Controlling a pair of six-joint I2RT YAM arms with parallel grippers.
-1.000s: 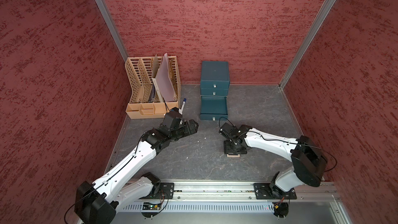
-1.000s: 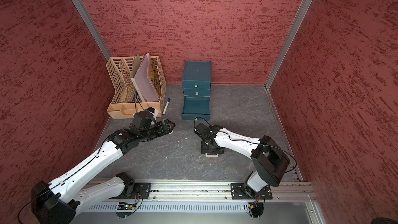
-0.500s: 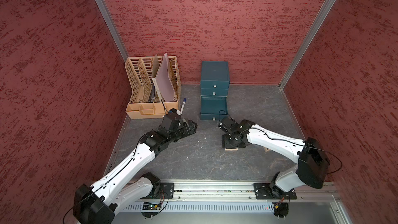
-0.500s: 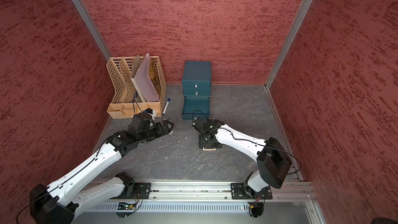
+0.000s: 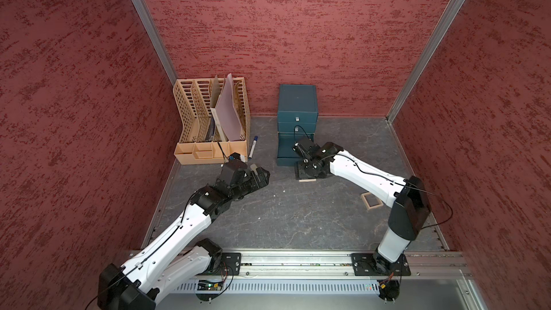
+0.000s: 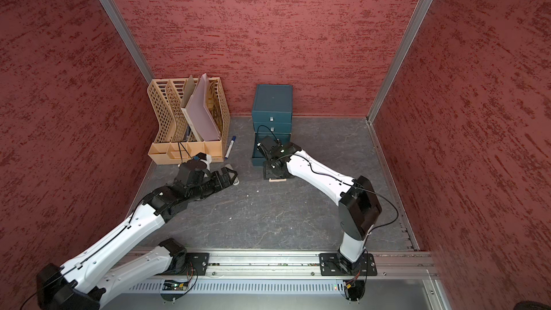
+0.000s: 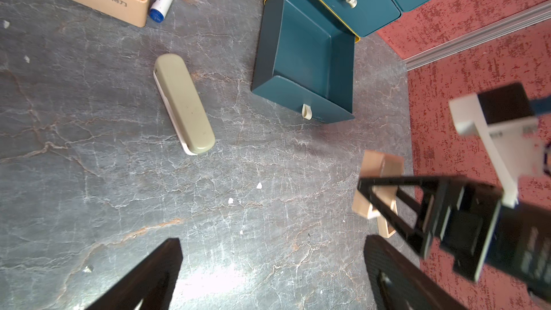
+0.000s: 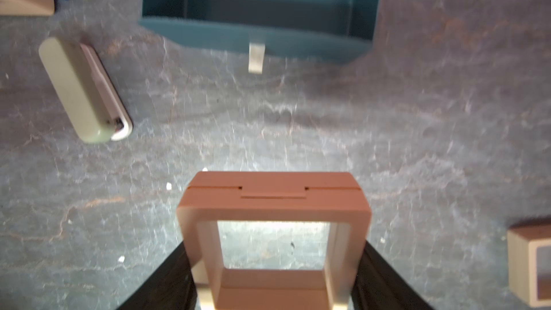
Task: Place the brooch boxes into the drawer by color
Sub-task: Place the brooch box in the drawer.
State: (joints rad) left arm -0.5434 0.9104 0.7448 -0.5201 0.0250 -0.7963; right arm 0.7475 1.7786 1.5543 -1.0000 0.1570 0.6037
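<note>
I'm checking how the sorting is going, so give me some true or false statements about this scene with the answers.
1. The right gripper holds a tan square frame box with a see-through centre. True.
2. The teal cabinet's bottom drawer is shut. False: it is pulled open.
3. The left gripper grips the beige-grey oblong block. False: its jaws are open and empty; the block lies on the grey table.
4. A second tan frame box lies on the table, outside the drawer. True.

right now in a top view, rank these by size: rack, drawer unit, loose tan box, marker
1. rack
2. drawer unit
3. loose tan box
4. marker, about as long as the box but far thinner
</note>
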